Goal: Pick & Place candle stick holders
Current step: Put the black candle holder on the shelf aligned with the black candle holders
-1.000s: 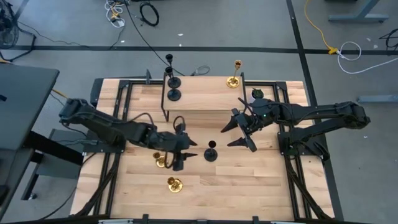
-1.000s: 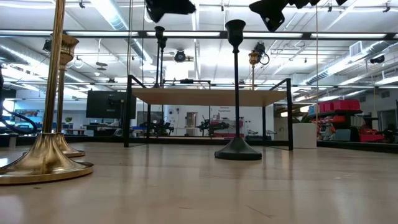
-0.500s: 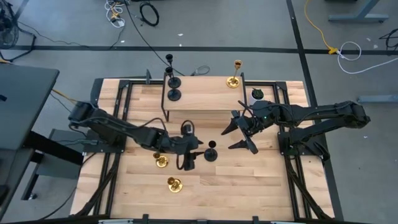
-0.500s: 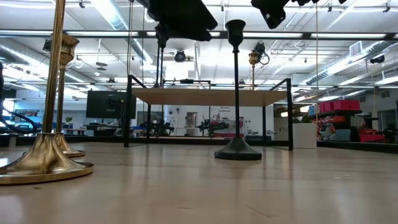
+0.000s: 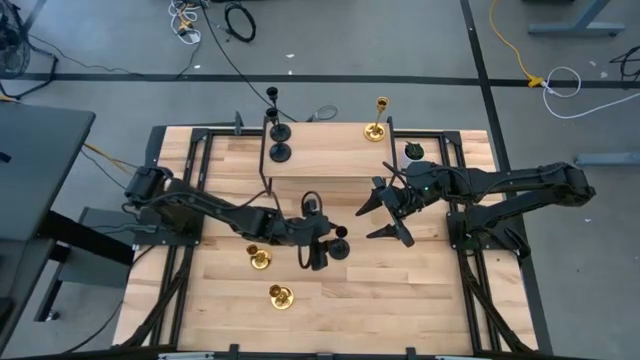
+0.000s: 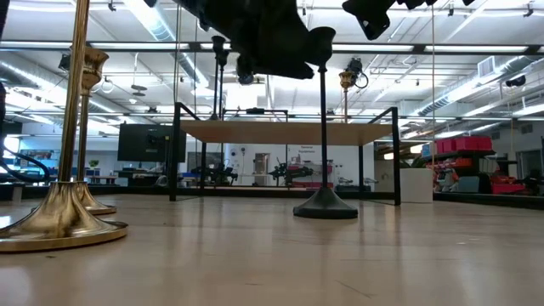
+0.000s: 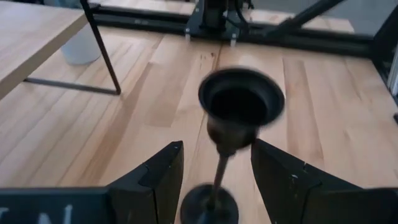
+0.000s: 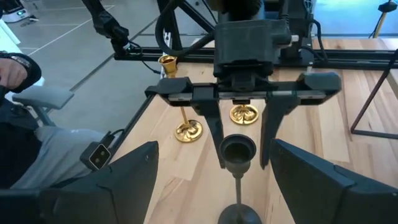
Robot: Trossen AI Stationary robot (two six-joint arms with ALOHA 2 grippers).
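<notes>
The black candle stick holder [image 5: 339, 243] stands upright mid-worktop [image 5: 420, 290]; your left tool [image 5: 322, 243] has its fingers [image 7: 155, 180] spread either side of its stem, gripping nothing. Your right tool [image 5: 382, 212] hovers nearby, fully open and empty. Two gold holders [image 5: 259, 258] stand beside the left arm.

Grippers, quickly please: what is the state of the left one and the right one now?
Left end effector: open, fingers on either side of the black candle stick holder, not yet gripping.
Right end effector: open, holding nothing.
</notes>
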